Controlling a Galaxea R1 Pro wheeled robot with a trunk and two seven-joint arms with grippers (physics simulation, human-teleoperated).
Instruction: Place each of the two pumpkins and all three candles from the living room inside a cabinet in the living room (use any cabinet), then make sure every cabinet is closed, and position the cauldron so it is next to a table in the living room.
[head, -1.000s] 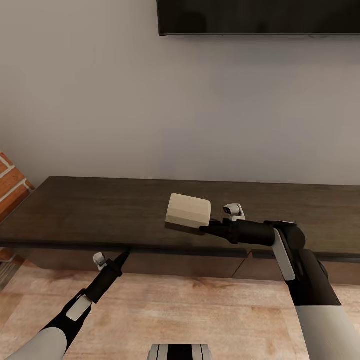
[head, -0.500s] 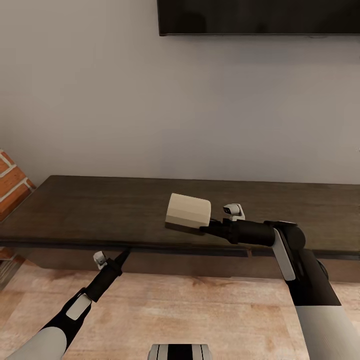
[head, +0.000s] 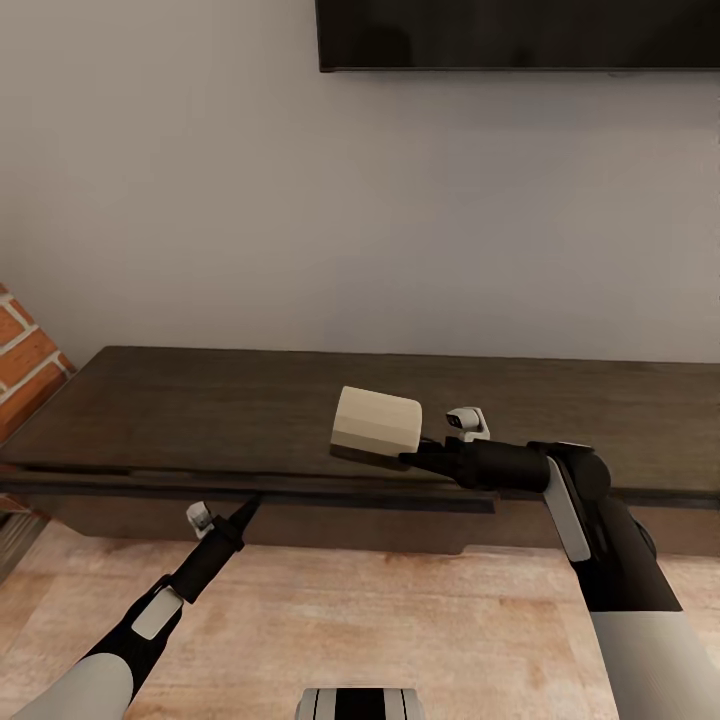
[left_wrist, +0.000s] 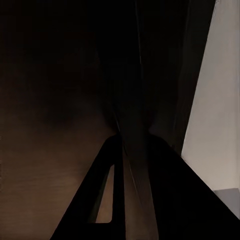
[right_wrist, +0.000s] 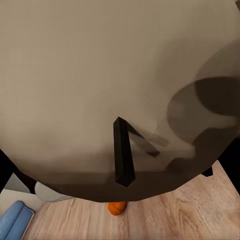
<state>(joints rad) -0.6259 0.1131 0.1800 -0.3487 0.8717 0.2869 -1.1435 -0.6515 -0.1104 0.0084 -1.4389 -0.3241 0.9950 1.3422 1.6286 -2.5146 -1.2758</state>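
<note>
Compared with the earlier head pictures, the whole scene is shifted a little: the brick wall at the left edge is seen higher and the top of the cabinet sits slightly higher in the picture, so the camera has moved; both arms and the candle are kept at the same place in the frame. The candle is held by the right gripper above the front part of the cabinet top, clear of the wood. Its long axis is laid almost level, running across the view, with the paler end turned to the left and the gripped end to the right. The right jaws are closed on the candle; in the right wrist view the candle's dark wick sticks out from the beige surface, and a small orange pumpkin is seen on the floor beyond it. The left gripper is pointed up at the front edge of the cabinet, and its jaws appear to be a little apart, though the left wrist view is very dark.
</note>
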